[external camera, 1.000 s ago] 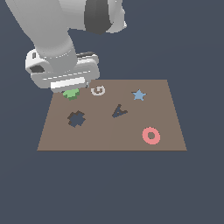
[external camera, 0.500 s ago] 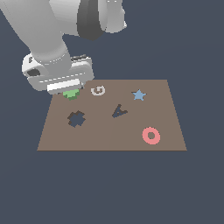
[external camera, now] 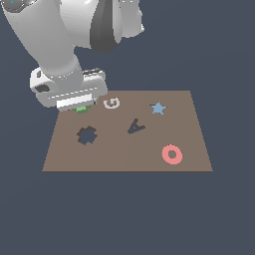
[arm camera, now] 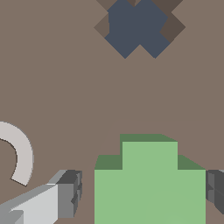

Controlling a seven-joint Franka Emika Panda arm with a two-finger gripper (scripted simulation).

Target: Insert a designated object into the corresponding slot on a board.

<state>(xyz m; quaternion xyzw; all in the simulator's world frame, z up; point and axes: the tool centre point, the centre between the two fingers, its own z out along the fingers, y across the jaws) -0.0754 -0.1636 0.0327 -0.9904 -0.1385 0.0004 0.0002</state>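
The green block [arm camera: 150,183] lies on the brown board [external camera: 124,154] near its far corner at the exterior view's left. In the exterior view only a sliver of it [external camera: 81,109] shows under the hand. My gripper [arm camera: 140,197] is open and straddles the block. One finger [arm camera: 66,199] stands a small gap off one side. The other finger [arm camera: 215,192] is at the opposite edge. The dark cross-shaped slot [external camera: 86,135] is empty, a short way nearer the camera than the block. It also shows in the wrist view [arm camera: 138,26].
On the board are a white letter G [external camera: 112,103] next to the gripper, a dark A-shaped cutout [external camera: 135,126], a blue star [external camera: 158,107] and a pink ring [external camera: 172,154]. The arm's body looms over the board's far left corner.
The hand has come down a little over the green block, and less of the block shows in the exterior view. Nothing on the board has moved.
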